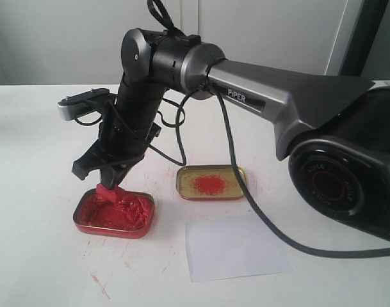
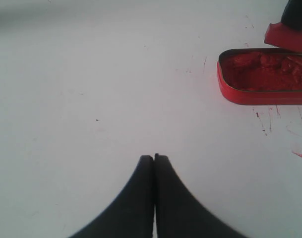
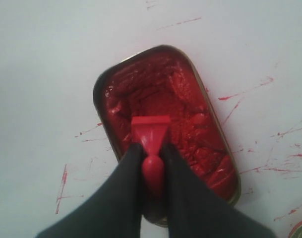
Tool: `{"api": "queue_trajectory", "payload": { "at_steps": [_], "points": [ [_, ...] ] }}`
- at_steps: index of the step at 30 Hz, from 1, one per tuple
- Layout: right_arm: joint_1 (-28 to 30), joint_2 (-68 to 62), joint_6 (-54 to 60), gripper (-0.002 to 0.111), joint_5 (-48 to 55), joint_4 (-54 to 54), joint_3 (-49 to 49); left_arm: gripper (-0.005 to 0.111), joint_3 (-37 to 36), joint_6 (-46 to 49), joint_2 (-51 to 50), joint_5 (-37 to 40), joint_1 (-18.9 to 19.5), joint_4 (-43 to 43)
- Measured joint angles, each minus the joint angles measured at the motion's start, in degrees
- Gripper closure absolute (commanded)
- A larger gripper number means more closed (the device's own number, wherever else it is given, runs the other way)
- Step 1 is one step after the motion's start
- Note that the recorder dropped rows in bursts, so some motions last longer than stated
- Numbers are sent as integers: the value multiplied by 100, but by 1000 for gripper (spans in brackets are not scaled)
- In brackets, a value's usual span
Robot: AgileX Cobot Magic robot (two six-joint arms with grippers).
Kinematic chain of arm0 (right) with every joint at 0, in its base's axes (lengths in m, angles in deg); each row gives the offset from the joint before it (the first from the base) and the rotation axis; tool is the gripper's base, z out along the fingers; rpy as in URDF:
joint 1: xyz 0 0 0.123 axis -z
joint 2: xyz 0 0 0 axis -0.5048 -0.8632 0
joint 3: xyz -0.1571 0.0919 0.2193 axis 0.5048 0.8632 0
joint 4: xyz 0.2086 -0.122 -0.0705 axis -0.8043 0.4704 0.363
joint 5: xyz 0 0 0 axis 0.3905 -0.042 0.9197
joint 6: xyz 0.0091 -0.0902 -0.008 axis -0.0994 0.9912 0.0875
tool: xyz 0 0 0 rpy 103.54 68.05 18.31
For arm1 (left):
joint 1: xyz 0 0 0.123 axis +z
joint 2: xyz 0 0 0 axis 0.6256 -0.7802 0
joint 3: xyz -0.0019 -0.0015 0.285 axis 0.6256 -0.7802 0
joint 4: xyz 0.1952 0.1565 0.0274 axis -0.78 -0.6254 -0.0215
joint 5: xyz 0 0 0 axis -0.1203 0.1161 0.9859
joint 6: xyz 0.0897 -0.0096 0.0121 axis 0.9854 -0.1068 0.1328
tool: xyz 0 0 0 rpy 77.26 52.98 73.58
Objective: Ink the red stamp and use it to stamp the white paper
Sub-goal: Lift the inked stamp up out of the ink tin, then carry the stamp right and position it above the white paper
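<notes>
While at red tin [image 1: 111,231], red stamp [image 1: 109,190]

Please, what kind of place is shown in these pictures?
Probably a robotics lab or test bench rather than a real office: a plain white tabletop streaked with red ink, a PIPER robot arm reaching over it, and only a red ink tin, a gold tin and white paper laid out.

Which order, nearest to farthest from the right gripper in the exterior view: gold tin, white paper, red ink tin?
1. red ink tin, directly under the right gripper holding the red stamp.
2. gold tin, to the right.
3. white paper, lower right.
</notes>
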Motion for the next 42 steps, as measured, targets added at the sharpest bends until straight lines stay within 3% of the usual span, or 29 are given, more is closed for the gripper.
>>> {"api": "queue_trajectory", "payload": {
  "at_steps": [28,42],
  "points": [
    [12,574,-922,108,78,295,13,107,0,0,0,0,0,0],
    [12,769,-1192,108,89,446,649,107,0,0,0,0,0,0]
  ]
}}
